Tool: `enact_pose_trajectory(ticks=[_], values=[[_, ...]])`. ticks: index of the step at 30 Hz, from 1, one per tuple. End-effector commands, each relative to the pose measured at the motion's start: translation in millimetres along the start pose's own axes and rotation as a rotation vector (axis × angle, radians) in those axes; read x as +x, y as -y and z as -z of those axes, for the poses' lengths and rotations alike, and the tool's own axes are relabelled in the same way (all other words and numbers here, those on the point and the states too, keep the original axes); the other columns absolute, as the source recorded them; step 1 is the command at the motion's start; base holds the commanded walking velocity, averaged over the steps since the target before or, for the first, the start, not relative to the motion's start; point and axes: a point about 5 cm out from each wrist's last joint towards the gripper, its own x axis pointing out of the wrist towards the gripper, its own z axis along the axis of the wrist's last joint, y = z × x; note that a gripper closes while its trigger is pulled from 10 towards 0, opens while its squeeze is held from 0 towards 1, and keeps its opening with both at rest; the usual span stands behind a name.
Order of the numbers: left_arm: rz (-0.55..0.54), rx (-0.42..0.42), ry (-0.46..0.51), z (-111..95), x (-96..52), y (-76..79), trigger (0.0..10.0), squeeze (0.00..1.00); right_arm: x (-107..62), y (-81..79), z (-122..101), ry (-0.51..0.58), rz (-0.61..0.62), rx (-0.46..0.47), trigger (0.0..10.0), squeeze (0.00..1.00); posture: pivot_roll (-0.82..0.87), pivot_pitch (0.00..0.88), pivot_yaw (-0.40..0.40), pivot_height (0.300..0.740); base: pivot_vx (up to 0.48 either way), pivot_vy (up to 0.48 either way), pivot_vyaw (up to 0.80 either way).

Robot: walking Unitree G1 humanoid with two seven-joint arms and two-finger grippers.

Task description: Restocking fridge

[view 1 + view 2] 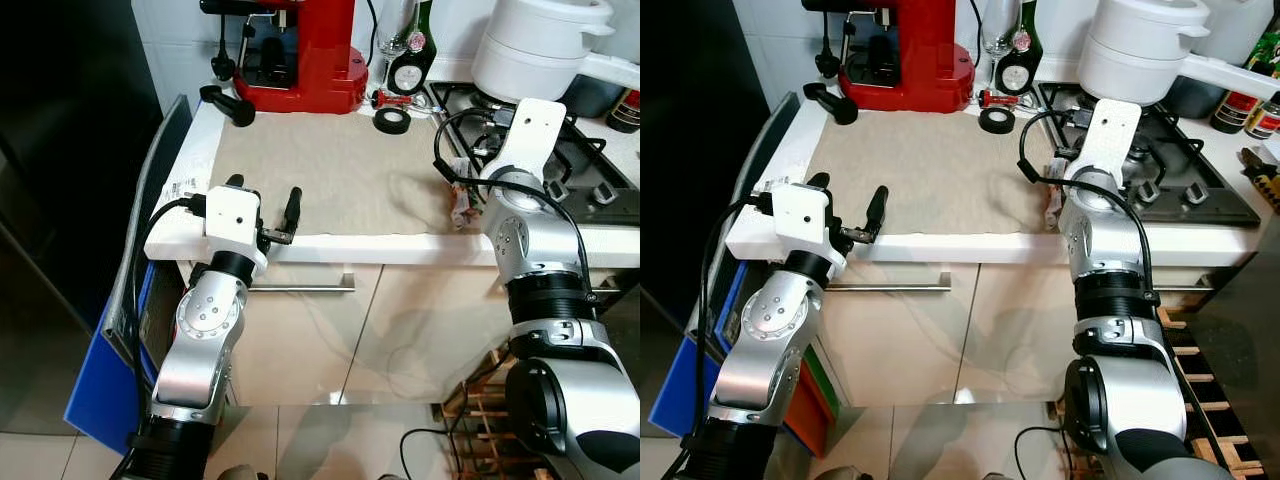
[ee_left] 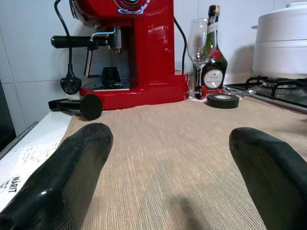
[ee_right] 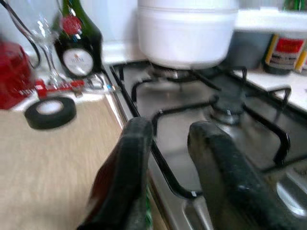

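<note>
My left gripper (image 1: pixel 264 197) hovers at the front left edge of the counter, over the beige mat (image 1: pixel 340 170). It is open wide with nothing between its fingers (image 2: pixel 72 167). My right gripper (image 3: pixel 170 158) sits at the seam between the mat and the gas hob (image 1: pixel 560 150), fingers a narrow gap apart with only the grate showing between them. A small red and white packet (image 1: pixel 461 206) lies right under it. A tall dark appliance front (image 1: pixel 60 150) stands to the left of the counter.
At the back of the counter stand a red coffee machine (image 1: pixel 300 55), a black portafilter (image 1: pixel 228 105), a tape roll (image 1: pixel 392 120), a wine glass (image 2: pixel 199 43) and a dark bottle (image 2: pixel 213 62). A white pot (image 1: pixel 540 45) sits on the hob. A blue panel (image 1: pixel 100 400) leans below left.
</note>
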Motion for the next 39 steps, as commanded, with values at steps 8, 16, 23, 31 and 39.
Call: enact_pose_trajectory(ticks=[8,16,23,31,39], values=[[-0.002,0.013,0.010,-2,0.3,0.9,10.0,0.00,3.2,-2.8,-14,0.026,-0.017,-0.014,10.0,1.00,-0.01,0.000,-0.057,0.732,0.000,0.000,0.00],[0.000,0.017,0.006,-1,-1.2,1.2,10.0,0.00,2.8,-5.4,-19,0.038,-0.029,-0.017,10.0,1.00,-0.01,0.000,-0.058,0.732,0.000,0.000,0.00],[-0.004,0.018,0.007,-1,-0.9,0.7,10.0,0.00,7.1,-0.4,-14,-0.039,0.002,0.053,10.0,0.00,0.00,0.000,-0.063,0.732,0.000,0.000,0.00],[-0.006,0.016,0.004,0,-1.4,1.3,10.0,0.00,13.4,0.9,-1,-0.177,0.001,0.110,10.0,0.00,0.00,0.000,-0.066,0.732,0.000,0.000,0.00],[-0.016,0.017,0.002,0,-2.7,-0.1,10.0,0.00,11.8,-1.4,32,-0.354,-0.023,0.088,10.0,0.00,0.00,0.000,-0.070,0.732,0.000,0.000,0.00]])
